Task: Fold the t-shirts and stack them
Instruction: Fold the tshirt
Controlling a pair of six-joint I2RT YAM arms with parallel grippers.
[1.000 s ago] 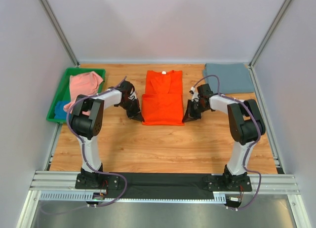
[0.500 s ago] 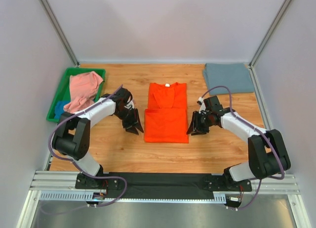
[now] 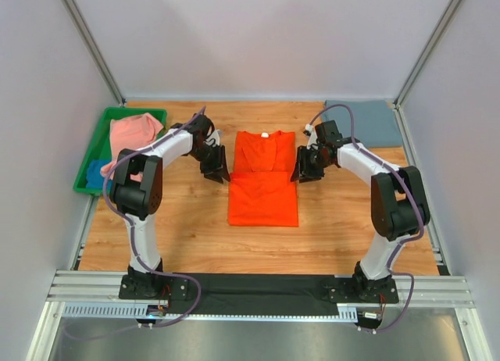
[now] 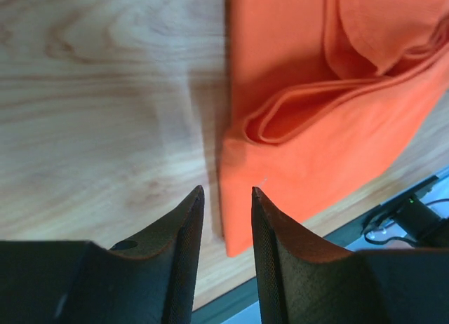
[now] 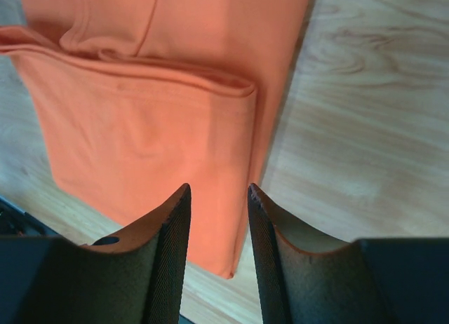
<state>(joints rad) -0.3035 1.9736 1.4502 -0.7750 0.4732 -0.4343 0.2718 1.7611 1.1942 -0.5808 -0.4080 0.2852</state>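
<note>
- Table [image 3: 195,228], wooden.
- Orange t-shirt [image 3: 263,185], folded, mid-table between grippers.
- Grey-blue t-shirt [image 3: 371,120], folded, far right corner.
- Green tray [image 3: 117,112], far left corner, holding pink t-shirt [image 3: 133,134], blue t-shirt [image 3: 95,173].
- Left gripper [image 4: 228,198], right gripper [image 5: 219,194]: jaws spread, empty, over orange edges.

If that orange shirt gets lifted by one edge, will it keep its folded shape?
Probably not: the orange t-shirt looks like thin, soft cloth, so it would likely droop. Its folded layer lies loose, with nothing pinning it, and may fall open.
</note>
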